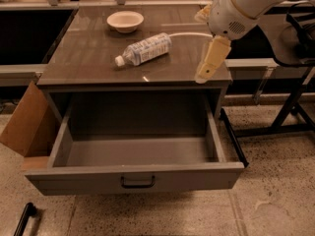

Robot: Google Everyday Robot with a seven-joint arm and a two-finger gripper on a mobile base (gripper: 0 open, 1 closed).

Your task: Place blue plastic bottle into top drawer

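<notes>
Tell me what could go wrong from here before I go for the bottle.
The blue plastic bottle lies on its side on the table, so a nudge may roll it, perhaps toward the cream bowl.
The hand hangs over the table's front right corner, apart from the bottle; a sideways approach could shove it instead of grasping it.
The tabletop covers the top drawer's rear, so an early release could miss.
</notes>
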